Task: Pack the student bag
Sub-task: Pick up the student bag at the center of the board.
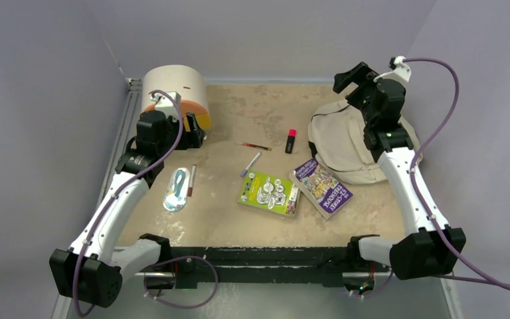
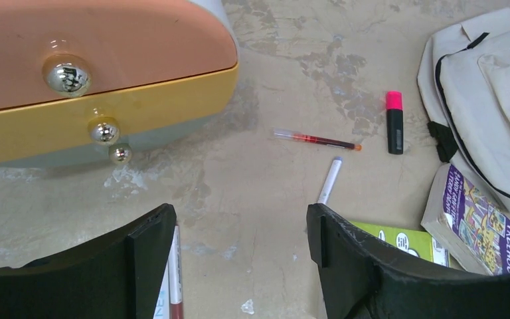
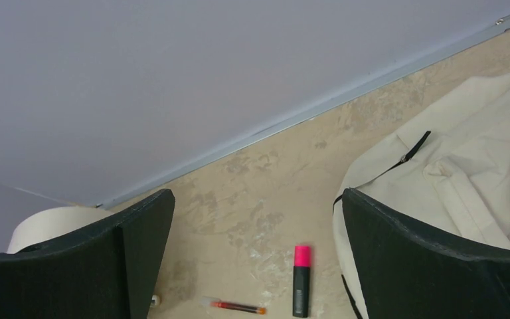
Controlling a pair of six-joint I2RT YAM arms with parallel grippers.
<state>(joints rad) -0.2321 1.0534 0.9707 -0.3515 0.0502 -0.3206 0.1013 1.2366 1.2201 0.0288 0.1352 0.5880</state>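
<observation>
Both ends are released and empty: my left gripper (image 2: 239, 226) hangs well above the table in front of the drawer box (image 2: 99, 80), and my right gripper (image 3: 257, 206) sits high over the student bag (image 1: 342, 143), which lies slumped at the far right of the tabletop (image 1: 265, 113). Nothing looks packed to me. The pink highlighter (image 1: 291, 140), red pen (image 1: 256, 145), white pen (image 1: 251, 164), green book (image 1: 269, 193) and purple book (image 1: 322, 188) all lie loose, and I can't see an open mouth on the bag. There's bare room mid-table beyond the pens, but walls crowd the box and the bag.

Two books (image 1: 269, 193) (image 1: 321, 187), three pens (image 1: 255, 145) (image 1: 251, 163) (image 1: 191, 179), and one each: highlighter (image 1: 290, 140), packet (image 1: 177, 188), backpack (image 1: 345, 146), drawer box (image 1: 176, 93).
</observation>
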